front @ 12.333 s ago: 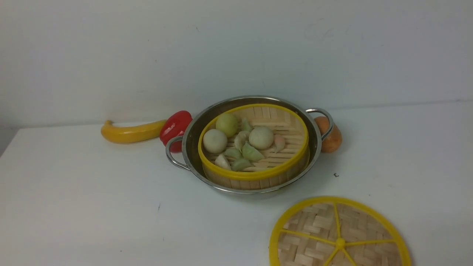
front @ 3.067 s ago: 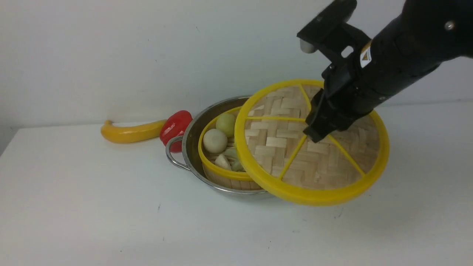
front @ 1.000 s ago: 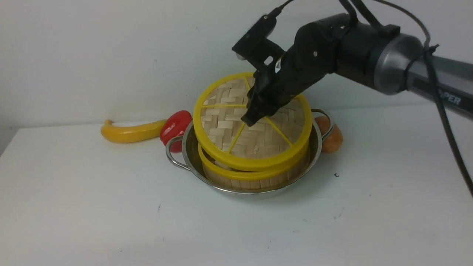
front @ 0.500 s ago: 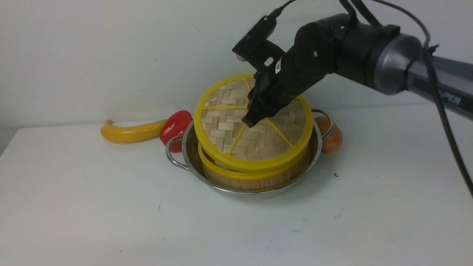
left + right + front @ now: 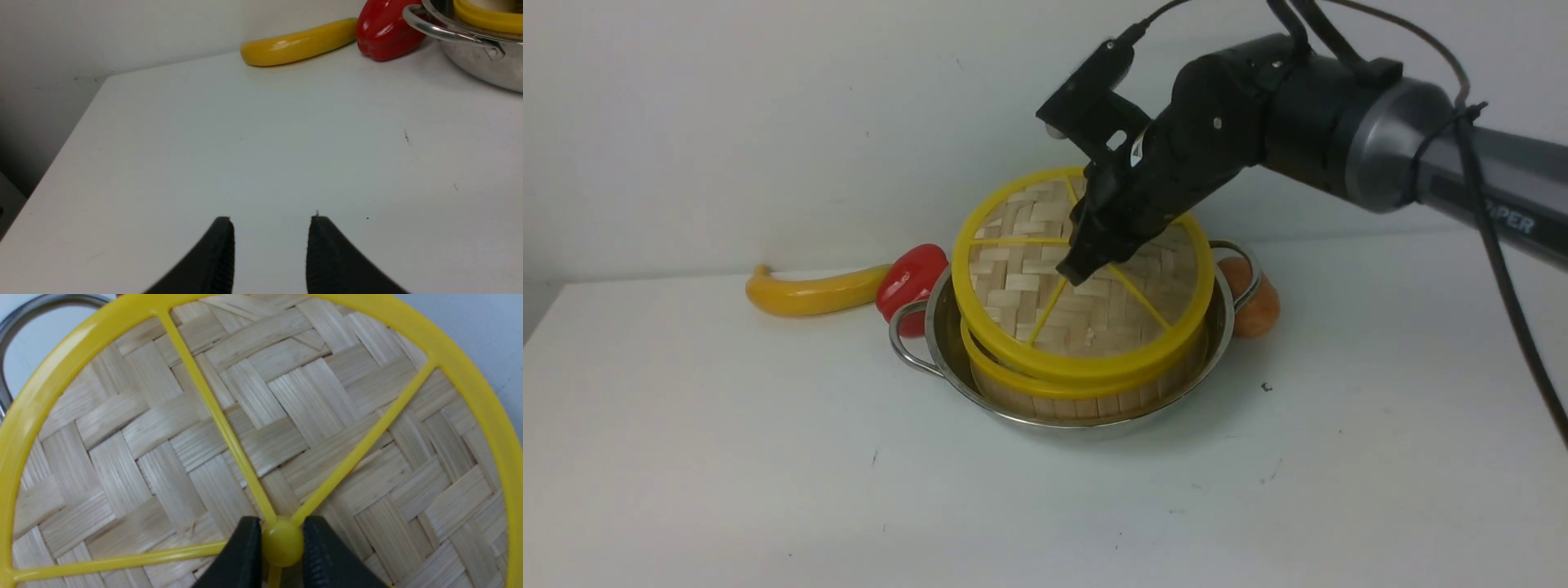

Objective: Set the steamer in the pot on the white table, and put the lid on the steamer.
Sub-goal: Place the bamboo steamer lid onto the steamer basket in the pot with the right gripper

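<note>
- Right gripper [image 5: 281, 531] pinches knob [image 5: 282, 545] of lid [image 5: 1021, 286]; lid hangs tilted under it.
- Lid sits over steamer [image 5: 1086, 400], inside pot [image 5: 929, 327] on table [image 5: 727, 449].
- Left gripper [image 5: 270, 249] spread, empty, above table.

Front half of the white table [image 5: 727, 490] is bare from left edge to right edge, so there's room to pass anywhere there. Mid-table the pot [image 5: 941, 327] w/ lid [image 5: 1021, 286] on top blocks. The right arm [image 5: 1307, 106] reaches in above the right side. Along the back edge a banana [image 5: 809, 292], a red pepper [image 5: 911, 278] by the pot's left handle & an orange veg [image 5: 1254, 306] by the right one crowd the gap behind
</note>
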You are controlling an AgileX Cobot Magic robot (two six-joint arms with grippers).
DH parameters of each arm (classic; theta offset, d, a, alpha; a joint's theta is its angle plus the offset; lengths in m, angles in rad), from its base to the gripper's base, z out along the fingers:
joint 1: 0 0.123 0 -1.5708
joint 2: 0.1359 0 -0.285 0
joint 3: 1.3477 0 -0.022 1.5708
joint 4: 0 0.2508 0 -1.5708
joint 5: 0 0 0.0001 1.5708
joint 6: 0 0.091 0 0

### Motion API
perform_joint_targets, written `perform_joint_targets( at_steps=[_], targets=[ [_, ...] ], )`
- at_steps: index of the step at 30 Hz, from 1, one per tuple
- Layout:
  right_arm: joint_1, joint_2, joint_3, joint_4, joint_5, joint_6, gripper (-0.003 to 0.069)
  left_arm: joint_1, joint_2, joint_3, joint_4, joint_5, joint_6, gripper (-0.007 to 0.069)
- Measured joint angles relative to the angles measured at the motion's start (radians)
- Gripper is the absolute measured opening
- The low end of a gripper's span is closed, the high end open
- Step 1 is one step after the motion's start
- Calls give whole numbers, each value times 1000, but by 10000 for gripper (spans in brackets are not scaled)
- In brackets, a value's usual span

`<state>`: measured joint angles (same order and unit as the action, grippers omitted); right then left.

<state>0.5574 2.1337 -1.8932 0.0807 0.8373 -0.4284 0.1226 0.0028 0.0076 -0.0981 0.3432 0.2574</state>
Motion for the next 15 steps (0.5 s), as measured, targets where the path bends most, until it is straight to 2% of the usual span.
perform_joint_targets(
  at_steps=[15],
  targets=[
    [0, 13, 0, 18, -16, 2, 141, 0, 0, 0, 0, 0, 0, 242]
  ],
)
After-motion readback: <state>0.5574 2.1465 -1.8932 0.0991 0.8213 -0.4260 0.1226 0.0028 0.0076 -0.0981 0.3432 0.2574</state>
